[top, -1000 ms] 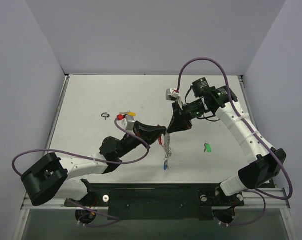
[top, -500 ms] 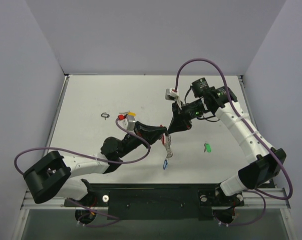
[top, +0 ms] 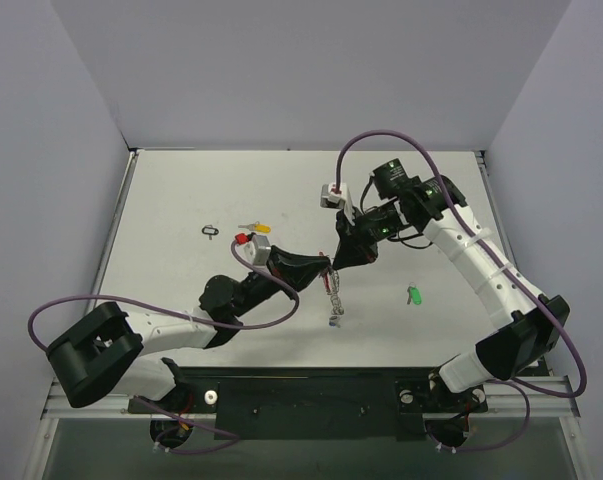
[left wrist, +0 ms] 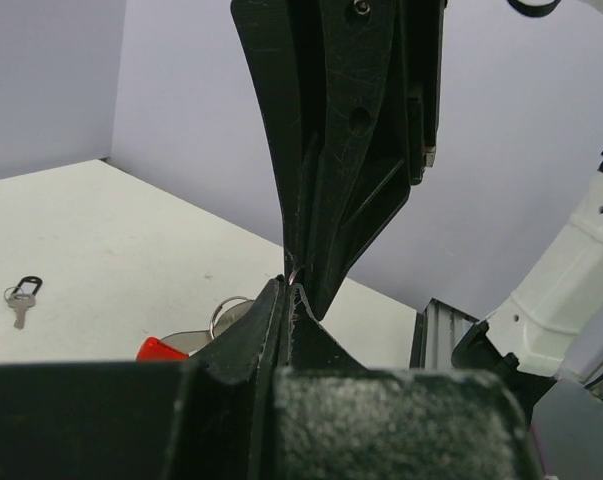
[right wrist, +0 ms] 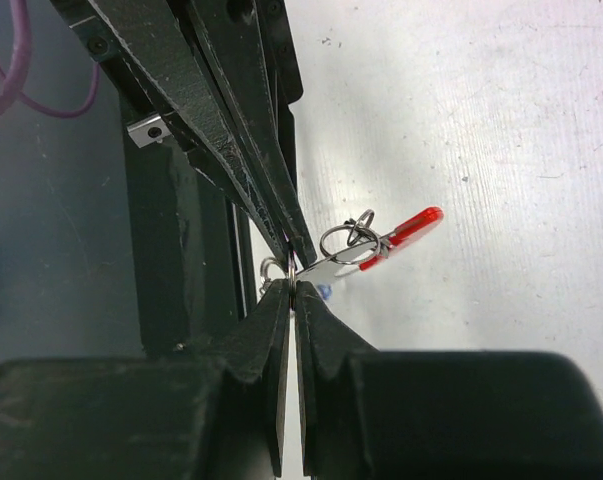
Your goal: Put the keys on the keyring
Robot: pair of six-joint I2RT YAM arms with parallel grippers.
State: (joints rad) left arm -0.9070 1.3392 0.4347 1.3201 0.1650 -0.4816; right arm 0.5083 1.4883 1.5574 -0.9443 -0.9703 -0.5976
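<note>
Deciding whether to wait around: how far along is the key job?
Done: a blue-headed key seems to hang on the keyring. In hand: the left gripper and right gripper, both shut, pinch the keyring. Left: the green key and yellow key lie loose on the table.

- From above, left pincer [top: 328, 268] and right pincer [top: 335, 264] meet tip to tip, too small to show their grip on the keyring [top: 332, 298].
- Left wrist: keyring's red piece [left wrist: 161, 348] half hidden behind the left pincer.
- Right wrist: blue key [right wrist: 324, 291] barely peeks out.
</note>
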